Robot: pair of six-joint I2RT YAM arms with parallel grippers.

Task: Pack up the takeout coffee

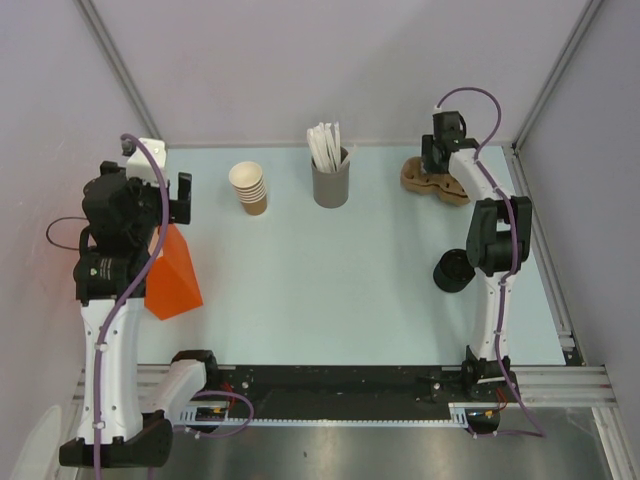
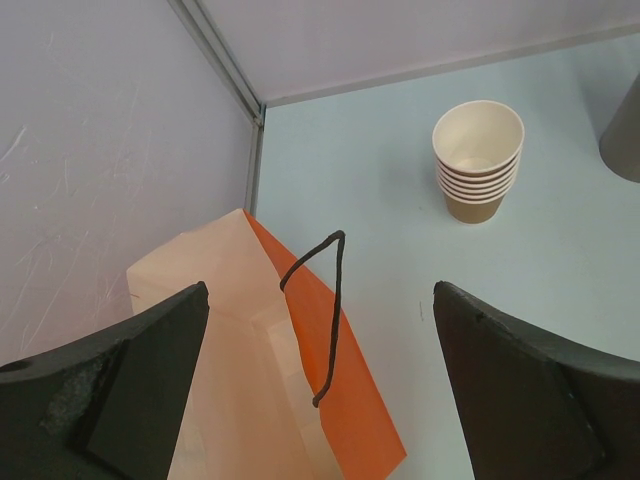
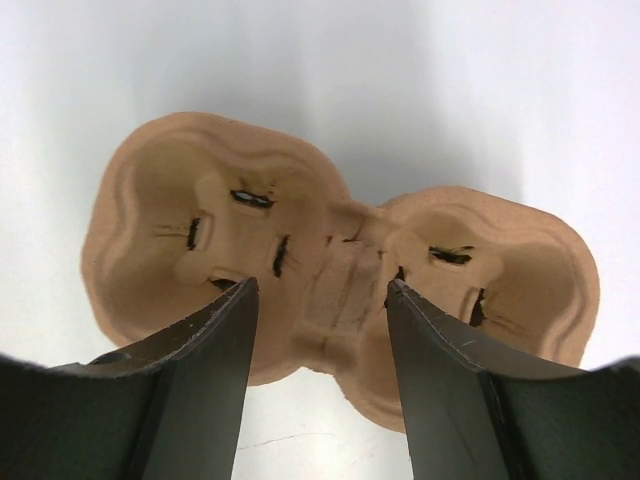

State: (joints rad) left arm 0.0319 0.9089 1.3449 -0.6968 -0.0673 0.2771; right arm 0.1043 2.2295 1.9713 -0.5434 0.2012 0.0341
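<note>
Top external: you get the widest bare stretch of table point(image 1: 330, 290) in the middle, between the two arms. Everything else hugs the edges. The orange bag point(image 1: 172, 278) stands at the left edge near the side wall. The stack of brown cups point(image 1: 249, 188) and the grey holder point(image 1: 330, 183) with its white sticks point(image 1: 325, 148) sit along the far edge, near the back wall point(image 1: 300, 60). The pulp carrier point(image 1: 432, 182) sits in the far right corner, tight to the wall frame.

Left wrist: left gripper point(image 2: 320, 300) has its fingers spread wide and holds nothing. It hangs over the bag's open mouth. The bag is smooth paper, orange outside and cream inside, with sharp folds and a thin black cord handle point(image 2: 337, 300) standing up. The cups are tapered, tan and nested, with pale rims.

Right wrist: right gripper point(image 3: 322, 290) is parted, gripping nothing you can see, with the carrier's centre bridge between the fingers. The carrier is matte moulded fibre with two rounded wells and slit tabs.

I cannot spot the takeout coffee in any view. A dark round object point(image 1: 450, 272) sits by the right arm's elbow. You cannot tell what it is.
</note>
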